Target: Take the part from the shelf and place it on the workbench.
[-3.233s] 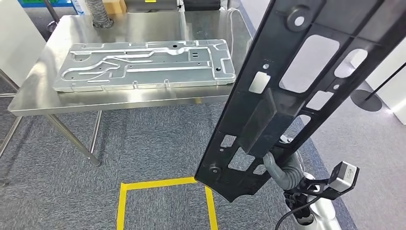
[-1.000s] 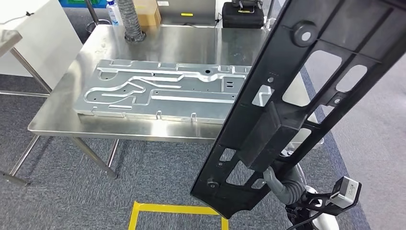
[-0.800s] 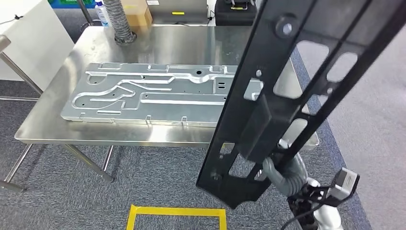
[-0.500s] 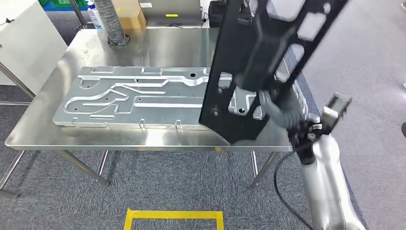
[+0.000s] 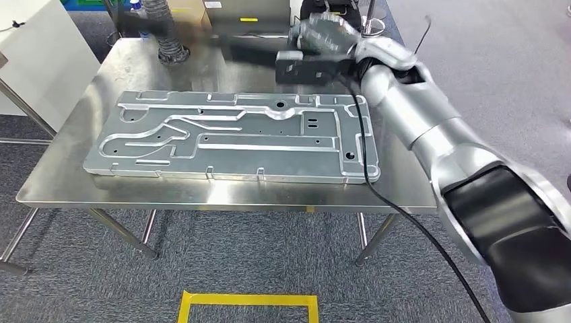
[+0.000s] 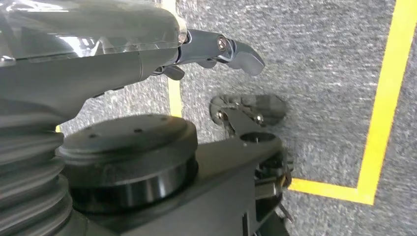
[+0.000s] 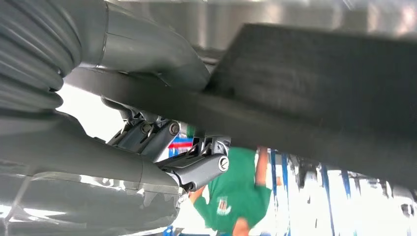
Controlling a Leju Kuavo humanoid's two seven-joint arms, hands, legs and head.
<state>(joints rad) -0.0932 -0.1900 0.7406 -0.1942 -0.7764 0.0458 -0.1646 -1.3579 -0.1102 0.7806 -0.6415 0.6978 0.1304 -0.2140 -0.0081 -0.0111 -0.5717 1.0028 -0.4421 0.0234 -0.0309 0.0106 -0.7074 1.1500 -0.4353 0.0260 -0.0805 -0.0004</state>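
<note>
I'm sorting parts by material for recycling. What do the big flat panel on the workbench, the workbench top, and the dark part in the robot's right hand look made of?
The flat panel looks like stamped sheet metal, matte silver-grey, with pressed ribs and punched holes. The workbench top appears to be brushed stainless steel, shiny and reflective. The dark part, gripped by the right hand, seems matte black, possibly moulded plastic; motion blur leaves that open.

One workbench point(image 5: 60, 188), one stamped metal panel point(image 5: 229, 138), one black part point(image 7: 314, 93), blurred, possibly one hose point(image 5: 165, 33)
</note>
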